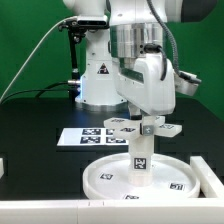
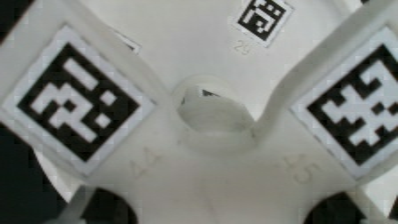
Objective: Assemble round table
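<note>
The large round disc [image 1: 105,178] lies flat on the black table at the front. The short cylinder leg [image 1: 140,152] stands upright on its middle. The cross-shaped foot [image 1: 122,126] sits on top of the leg with its tagged arms spread out level. My gripper [image 1: 150,120] points straight down and is shut on the foot's middle. In the wrist view the foot [image 2: 214,165] fills the picture, with a tag on each arm and the round leg showing below between two arms. My fingers do not show clearly there.
The marker board [image 1: 82,136] lies behind the disc, towards the exterior view's left. The robot base [image 1: 100,80] stands behind it. White blocks sit at the table's right edge [image 1: 211,176] and left edge [image 1: 3,166].
</note>
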You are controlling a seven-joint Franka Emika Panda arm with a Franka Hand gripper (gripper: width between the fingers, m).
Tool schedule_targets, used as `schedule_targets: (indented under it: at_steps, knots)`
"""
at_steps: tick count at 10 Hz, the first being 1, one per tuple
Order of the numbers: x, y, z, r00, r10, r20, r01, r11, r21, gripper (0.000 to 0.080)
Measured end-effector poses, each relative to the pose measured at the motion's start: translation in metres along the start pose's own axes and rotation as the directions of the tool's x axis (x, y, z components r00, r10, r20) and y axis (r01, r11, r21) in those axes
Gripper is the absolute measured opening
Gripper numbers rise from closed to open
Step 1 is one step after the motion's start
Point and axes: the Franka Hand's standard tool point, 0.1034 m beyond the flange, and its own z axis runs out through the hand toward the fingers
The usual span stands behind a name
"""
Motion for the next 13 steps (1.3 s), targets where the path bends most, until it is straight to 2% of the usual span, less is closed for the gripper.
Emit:
schedule_targets:
  at_steps: [1, 4, 5, 6, 7, 9, 11, 13]
  knots:
    - [0.000, 0.000, 0.000, 0.998, 0.055, -0.002, -0.055, 0.998, 0.000, 0.0445]
    - [-0.001, 0.000, 0.000, 1.000, 0.015, -0.004, -0.015, 1.000, 0.002, 0.0445]
    - [-0.004, -0.002, -0.005, 0.999, -0.031, 0.006, 0.032, 0.999, -0.006, 0.0596]
    - [-0.005, -0.006, -0.013, 0.990, -0.142, 0.013, 0.142, 0.990, 0.005, 0.0633]
    - [-0.005, -0.010, -0.021, 0.964, -0.265, 0.014, 0.264, 0.964, 0.021, 0.0633]
    - [-0.008, -0.013, -0.032, 0.886, -0.463, 0.006, 0.462, 0.886, 0.044, 0.0649]
    - [-0.009, -0.012, -0.030, 0.711, -0.703, -0.002, 0.702, 0.711, 0.039, 0.0648]
    - [-0.010, -0.008, -0.024, 0.581, -0.814, -0.004, 0.813, 0.581, 0.031, 0.0648]
